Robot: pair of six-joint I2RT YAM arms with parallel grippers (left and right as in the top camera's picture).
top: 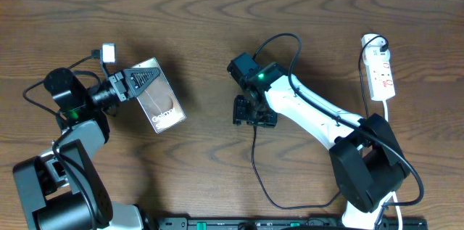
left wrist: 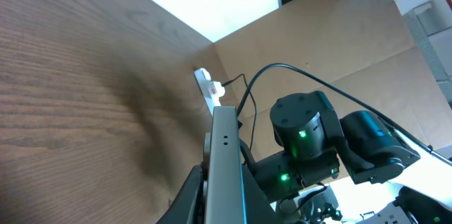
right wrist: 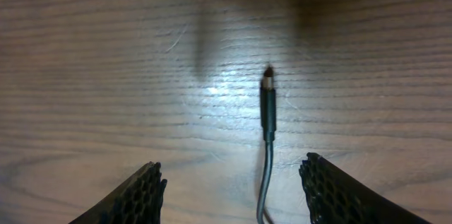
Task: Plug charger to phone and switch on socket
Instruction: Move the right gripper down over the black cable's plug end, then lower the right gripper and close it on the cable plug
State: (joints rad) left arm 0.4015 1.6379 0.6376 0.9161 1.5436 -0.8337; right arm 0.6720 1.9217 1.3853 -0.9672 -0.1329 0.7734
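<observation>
Straddling the charger [right wrist: 267,107] tip, the right tool [right wrist: 232,164] stands released, jaws wide and touching nothing; the tip lies flat on the bench [right wrist: 106,54] between them, a little off-centre, its long axis running straight away from the wrist, cable trailing back beneath. The left tool [top: 143,79] is clenched on the phone [top: 163,107], held up well left of the tip; the socket [top: 380,70] lies far right, nearer the right arm.

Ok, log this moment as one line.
left end effector: holds phone | right end effector: open above charger tip | socket: untouched
</observation>
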